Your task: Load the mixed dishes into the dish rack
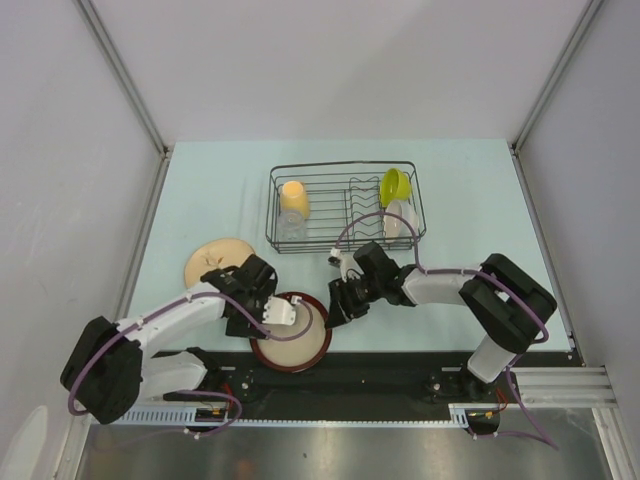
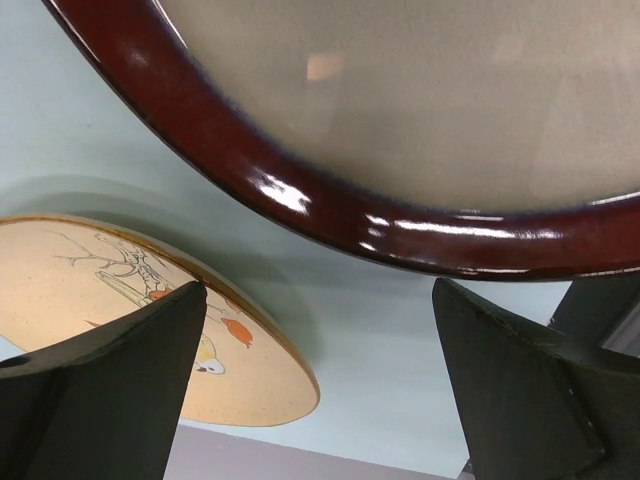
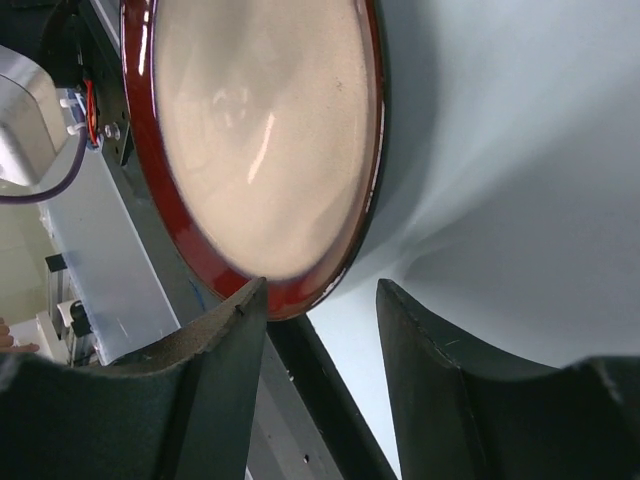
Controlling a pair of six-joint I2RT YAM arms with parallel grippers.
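1. Your left arm (image 1: 170, 320) and right arm (image 1: 450, 285): white shells, black joints.
2. Purple cables (image 3: 40, 192) trail behind the fingers (image 3: 200, 400).
3. Fingers themselves: matte black wedges, faintly scuffed edges.

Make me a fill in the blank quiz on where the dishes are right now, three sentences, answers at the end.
1. The lime green bowl sits inside the black wire ___.
2. The beige floral-patterned plate lies flat on the ___, not yet loaded.
3. The cream dish between the left gripper and the right gripper has a dark-___ rim.
Missing words: dish rack; table; red.
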